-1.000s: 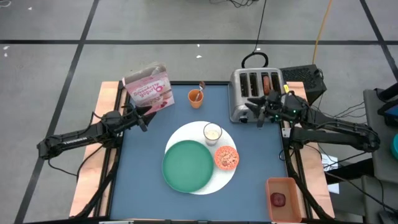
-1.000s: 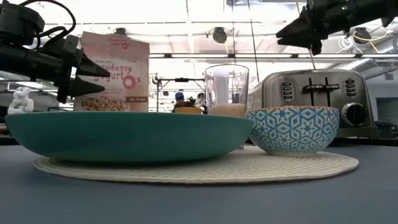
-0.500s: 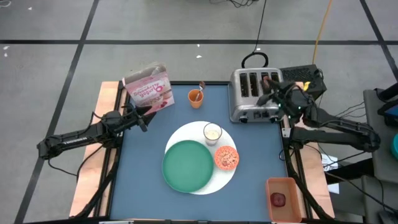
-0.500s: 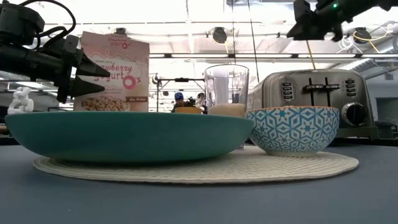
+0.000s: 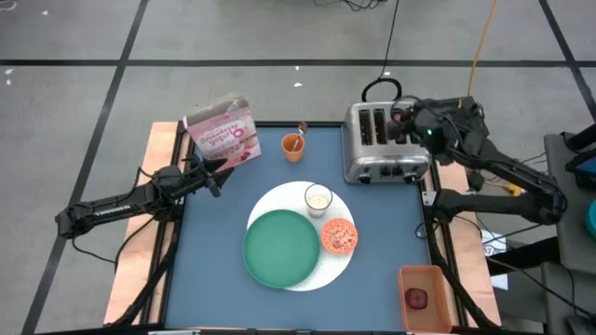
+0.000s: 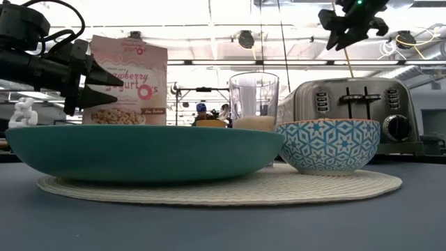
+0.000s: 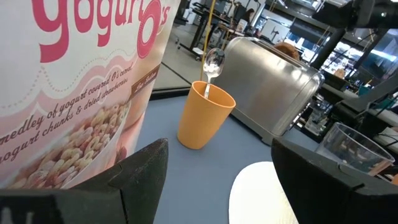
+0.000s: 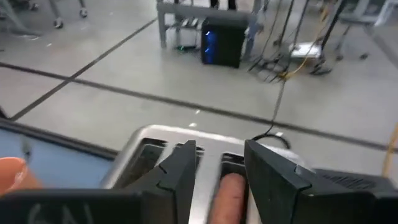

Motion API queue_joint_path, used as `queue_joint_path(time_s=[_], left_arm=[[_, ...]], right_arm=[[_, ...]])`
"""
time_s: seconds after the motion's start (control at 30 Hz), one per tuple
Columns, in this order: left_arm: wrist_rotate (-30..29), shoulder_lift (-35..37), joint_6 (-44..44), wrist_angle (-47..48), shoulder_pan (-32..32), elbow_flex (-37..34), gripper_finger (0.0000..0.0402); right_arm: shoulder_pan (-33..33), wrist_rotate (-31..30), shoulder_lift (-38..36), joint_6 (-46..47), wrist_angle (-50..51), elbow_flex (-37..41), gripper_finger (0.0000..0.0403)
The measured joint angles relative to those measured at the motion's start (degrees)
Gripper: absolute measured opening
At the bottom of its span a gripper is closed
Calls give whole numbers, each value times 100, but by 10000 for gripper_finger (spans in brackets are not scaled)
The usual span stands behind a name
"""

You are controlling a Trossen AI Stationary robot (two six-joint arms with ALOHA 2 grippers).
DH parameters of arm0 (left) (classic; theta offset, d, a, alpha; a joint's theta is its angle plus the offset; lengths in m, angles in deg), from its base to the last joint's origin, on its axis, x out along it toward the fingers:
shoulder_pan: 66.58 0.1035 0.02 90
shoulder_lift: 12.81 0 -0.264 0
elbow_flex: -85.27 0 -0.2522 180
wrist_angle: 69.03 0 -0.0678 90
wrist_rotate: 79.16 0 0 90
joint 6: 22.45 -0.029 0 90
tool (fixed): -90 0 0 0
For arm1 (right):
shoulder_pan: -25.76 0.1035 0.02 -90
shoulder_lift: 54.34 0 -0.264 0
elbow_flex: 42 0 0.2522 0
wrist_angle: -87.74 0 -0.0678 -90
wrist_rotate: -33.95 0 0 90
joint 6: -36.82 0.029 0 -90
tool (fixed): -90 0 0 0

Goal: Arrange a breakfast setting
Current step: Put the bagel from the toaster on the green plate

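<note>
Hovered above the toaster (image 5: 384,142): right gripper (image 8: 221,163), fingers spread, empty, bagel (image 8: 229,191) in the slot below. Best lowered straight, fingers astride the bagel, before closing. Left gripper (image 7: 217,168) parked well apart from the toaster, also spread.

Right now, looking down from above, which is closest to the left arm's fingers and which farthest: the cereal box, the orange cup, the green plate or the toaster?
From the left gripper, in the high view:
1. Cereal box, just behind it at the table's back left.
2. Orange cup, back middle.
3. Green plate, front middle; nearly level with the cup, hard to call.
4. Toaster, back right.
</note>
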Motion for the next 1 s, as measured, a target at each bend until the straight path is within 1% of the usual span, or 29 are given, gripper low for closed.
queue_joint_path(time_s=[0.07,0.13,0.23,0.33,0.37,0.5,0.57,1.0], left_arm=[[0,0,0,0,-1,0,287],[-2,-2,-1,2,0,1,287],[-1,0,-2,2,-1,1,287],[-1,0,-2,2,0,2,287],[-2,0,-2,4,0,2,287],[-1,-1,-2,4,0,2,287],[0,-2,-4,4,0,2,287],[0,-1,-4,4,-1,2,287]], right_arm=[[-138,330,183,104,121,-197,130],[-263,538,371,127,263,-383,130],[-440,572,624,175,497,-554,130],[-605,596,861,430,887,-693,130],[-671,704,931,500,1017,-722,130],[-930,1603,1162,629,1277,-768,130],[-1029,1899,1252,635,1252,-772,130],[-1451,1901,1524,704,1318,-773,130]])
